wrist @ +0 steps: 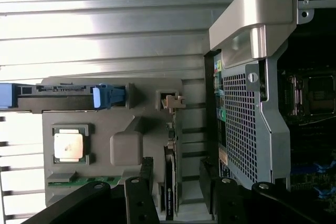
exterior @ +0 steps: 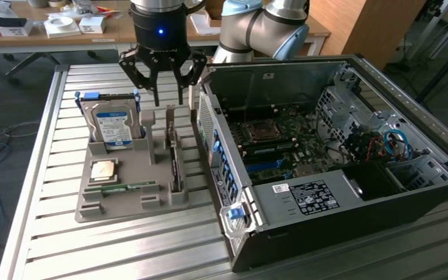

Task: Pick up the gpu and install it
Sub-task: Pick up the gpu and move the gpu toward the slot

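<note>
Jaws released, empty, above the gpu [exterior: 175, 166] standing in the gray tray [exterior: 126, 175]

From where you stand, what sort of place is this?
Probably a robotics lab or workshop: a robot arm hangs over a slatted metal table holding an opened computer case and a grey tray of parts, with cluttered workbenches behind.

Lab: UR arm [exterior: 259, 26], open PC case [exterior: 349, 224]
</note>
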Available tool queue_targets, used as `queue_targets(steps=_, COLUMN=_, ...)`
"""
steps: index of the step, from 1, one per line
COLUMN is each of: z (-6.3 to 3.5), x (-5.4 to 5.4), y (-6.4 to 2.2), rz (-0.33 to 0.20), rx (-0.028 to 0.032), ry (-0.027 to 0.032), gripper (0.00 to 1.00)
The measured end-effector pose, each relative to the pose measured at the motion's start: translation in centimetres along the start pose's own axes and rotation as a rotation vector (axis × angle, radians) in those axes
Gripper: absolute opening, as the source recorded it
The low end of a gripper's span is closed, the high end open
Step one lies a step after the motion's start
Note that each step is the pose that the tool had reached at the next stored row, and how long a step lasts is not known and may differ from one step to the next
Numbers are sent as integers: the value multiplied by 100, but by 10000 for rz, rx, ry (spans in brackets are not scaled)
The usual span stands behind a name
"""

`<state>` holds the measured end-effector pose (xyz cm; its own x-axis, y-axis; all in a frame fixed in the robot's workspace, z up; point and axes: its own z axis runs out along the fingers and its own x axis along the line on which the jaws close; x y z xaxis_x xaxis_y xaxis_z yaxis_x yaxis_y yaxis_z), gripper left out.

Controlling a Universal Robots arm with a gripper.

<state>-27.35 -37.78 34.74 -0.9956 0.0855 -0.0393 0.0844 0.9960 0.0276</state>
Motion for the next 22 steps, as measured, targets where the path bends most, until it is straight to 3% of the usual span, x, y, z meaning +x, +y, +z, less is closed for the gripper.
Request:
queue_targets(steps=4, z=0, x=-1, y=-21, rz=0, rx=-1, ry=0, gripper=49)
queue_targets(steps=22, z=-8, x=20, y=-263, rz=0, rx=0, ry=0, gripper=49)
